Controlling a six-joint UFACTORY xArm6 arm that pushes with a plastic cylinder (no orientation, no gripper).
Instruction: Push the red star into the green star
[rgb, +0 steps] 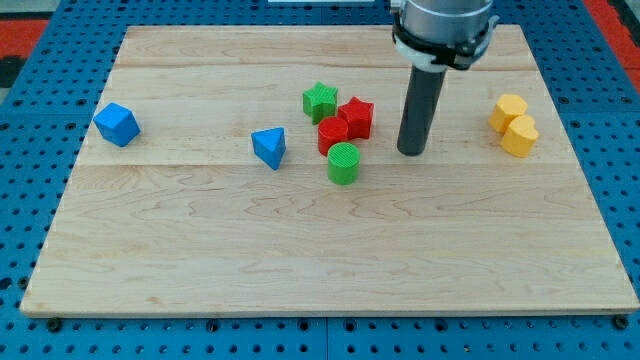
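The red star (356, 116) lies near the middle of the wooden board, just to the right of the green star (320, 101), and the two look to be touching or nearly so. A red cylinder (332, 134) sits just below them, against the red star. A green cylinder (343, 163) stands below the red cylinder. My tip (411, 152) rests on the board to the right of the red star, a short gap away and slightly lower in the view.
A blue triangular block (269, 147) lies left of the cluster. A blue cube-like block (117, 124) sits near the board's left edge. Two yellow blocks (513, 124) sit together near the right edge. The wooden board (200, 250) lies on a blue pegboard.
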